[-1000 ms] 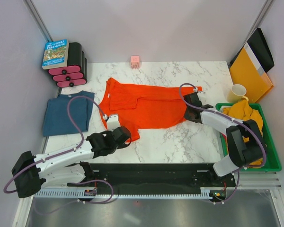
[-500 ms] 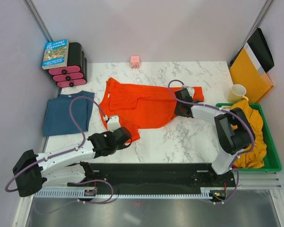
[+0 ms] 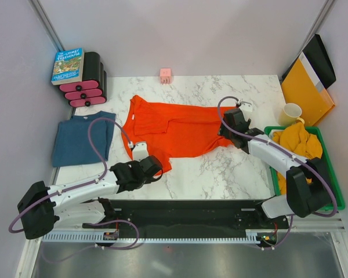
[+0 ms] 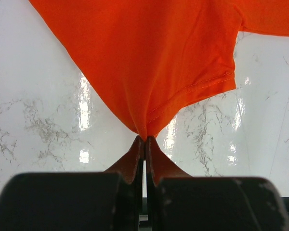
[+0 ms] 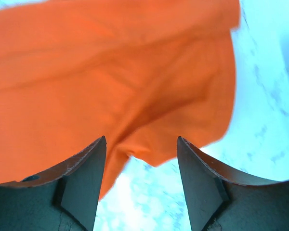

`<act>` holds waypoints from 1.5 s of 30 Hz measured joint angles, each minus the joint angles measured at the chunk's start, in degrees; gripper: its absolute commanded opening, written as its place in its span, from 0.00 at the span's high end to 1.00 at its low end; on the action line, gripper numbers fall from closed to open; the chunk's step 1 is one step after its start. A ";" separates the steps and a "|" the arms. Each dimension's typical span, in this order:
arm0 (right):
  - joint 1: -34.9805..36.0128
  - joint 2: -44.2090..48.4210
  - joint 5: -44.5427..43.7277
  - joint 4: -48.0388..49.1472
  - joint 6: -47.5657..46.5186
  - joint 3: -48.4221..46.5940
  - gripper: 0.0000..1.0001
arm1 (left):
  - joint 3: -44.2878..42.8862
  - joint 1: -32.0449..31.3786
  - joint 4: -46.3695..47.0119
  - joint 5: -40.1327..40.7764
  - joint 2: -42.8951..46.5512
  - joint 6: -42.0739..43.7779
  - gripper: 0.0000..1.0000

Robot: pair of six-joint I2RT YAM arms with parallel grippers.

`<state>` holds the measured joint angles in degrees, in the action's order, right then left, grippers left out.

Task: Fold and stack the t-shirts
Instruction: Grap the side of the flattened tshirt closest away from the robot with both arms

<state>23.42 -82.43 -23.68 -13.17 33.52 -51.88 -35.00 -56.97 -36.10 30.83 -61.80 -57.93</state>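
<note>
An orange-red t-shirt (image 3: 180, 130) lies spread and creased across the middle of the marble table. My left gripper (image 3: 158, 167) is shut on its near-left corner; in the left wrist view the fingertips (image 4: 145, 138) pinch a point of orange-red cloth (image 4: 154, 57). At the shirt's right edge my right gripper (image 3: 223, 132) stands open. The right wrist view shows the orange-red cloth's loose edge (image 5: 149, 154) lying between the spread fingers (image 5: 141, 144), touching neither. A dark teal-blue t-shirt (image 3: 81, 138) lies folded at the left. A mustard-yellow t-shirt (image 3: 298, 142) is heaped in the green bin (image 3: 333, 194).
A book (image 3: 68, 65) rests on a black-and-pink stack (image 3: 87, 87) at the back left. A small pink object (image 3: 166, 75) sits at the back edge. A cream mug (image 3: 291, 113), a yellow-orange folder (image 3: 306, 92) and a black folder (image 3: 320, 58) stand at the back right.
My right gripper rose and opened, letting the shirt's right edge go; that edge now lies about where it was. My left gripper stayed shut on its corner.
</note>
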 measured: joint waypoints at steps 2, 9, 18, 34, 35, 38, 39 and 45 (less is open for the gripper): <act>-0.13 0.85 -0.81 -0.24 0.39 2.54 0.39 | 0.00 0.00 0.00 -0.09 0.00 0.00 0.98; -0.52 1.09 -0.81 -4.52 3.32 9.20 0.43 | 0.00 0.00 0.02 -1.03 0.46 0.02 0.98; -3.10 1.49 -1.88 -5.07 6.56 10.71 0.35 | 0.15 0.00 0.04 -1.44 0.83 0.02 0.98; -10.12 -6.12 -0.52 3.10 8.50 9.73 0.45 | 0.48 0.00 0.02 -1.46 1.31 0.04 0.98; -10.16 -6.54 -0.61 3.82 8.50 9.53 0.47 | 0.48 0.00 0.02 -1.46 1.07 0.09 0.98; -10.16 -7.19 -0.83 5.42 8.50 9.40 0.64 | 0.48 0.00 0.04 -1.46 0.46 0.26 0.98; -10.19 -7.32 -0.87 5.79 8.41 9.40 0.69 | 0.48 0.00 0.02 -1.46 0.20 0.35 0.98; -10.21 -7.96 -0.96 7.02 8.09 9.40 1.00 | 0.28 0.00 0.11 -1.53 -1.42 0.63 0.98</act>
<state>13.21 -90.39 -24.64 -6.15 41.60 -42.48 -34.72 -56.97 -35.99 29.30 -63.22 -57.30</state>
